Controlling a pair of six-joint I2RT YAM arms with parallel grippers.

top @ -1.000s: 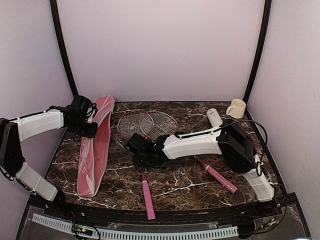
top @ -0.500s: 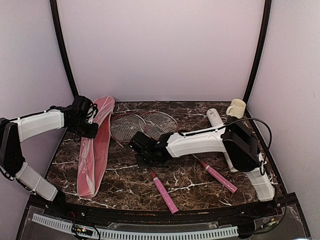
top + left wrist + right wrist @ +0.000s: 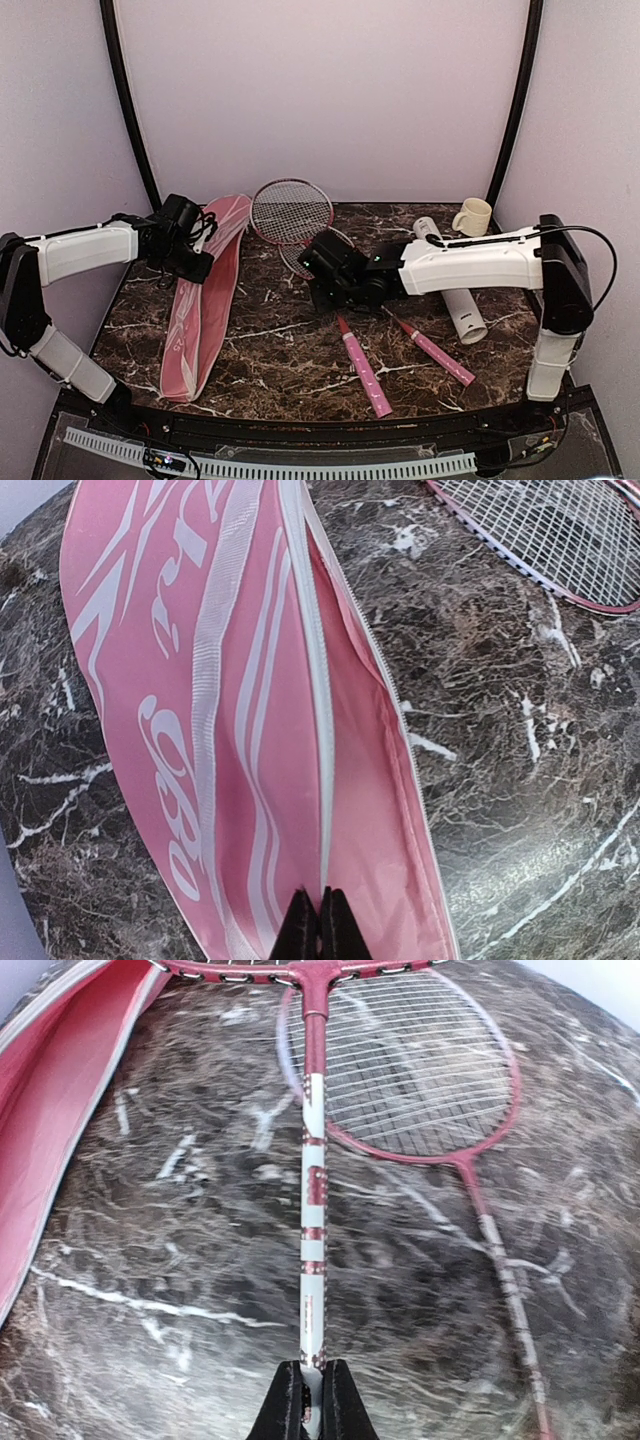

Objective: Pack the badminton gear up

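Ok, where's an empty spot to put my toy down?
Best spot: the bare table at the front, between the pink cover and the handle of the held racquet. A smaller patch lies right of the other racquet. The middle is crowded around the right hand, and the back right holds the white tube and mug.

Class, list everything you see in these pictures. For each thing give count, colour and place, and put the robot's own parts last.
racquet cover: one, pink with white lettering, lying on the left of the table
held racquet: one, red rim, pink handle, centre, head raised toward the back
second racquet: one, red rim, pink handle, lying right of centre
tube: one, white, lying on the right, partly hidden by the right arm
mug: one, cream, back right corner
table: one, dark marble
left gripper: one, black, shut on the racquet cover's zip edge
right gripper: one, black, shut on the held racquet's shaft
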